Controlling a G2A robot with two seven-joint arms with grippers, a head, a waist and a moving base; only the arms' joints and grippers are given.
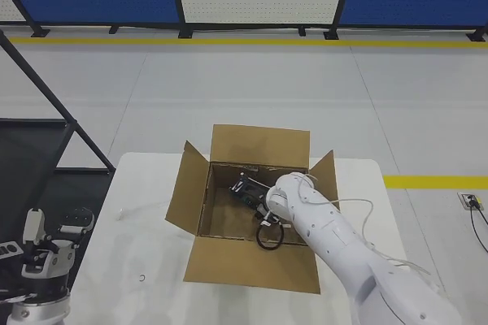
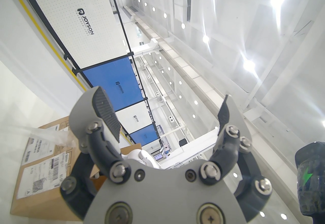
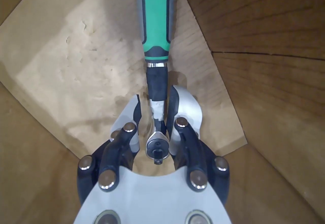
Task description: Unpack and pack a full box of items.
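Deep inside the box [image 3: 254,19], right gripper [image 3: 156,94] narrowly straddles the ratchet [image 3: 155,6] shaft, seemingly unclamped.

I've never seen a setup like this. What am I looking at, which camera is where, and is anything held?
It is a two-armed robot at a white table. The wide picture looks down from above its arms; the other two come from cameras on its wrists. An open cardboard box stands on the table. The right gripper is down inside it, straddling the metal shaft of a green-handled wrench, seemingly not yet clamped. The left gripper is open, empty, pointing at the ceiling.
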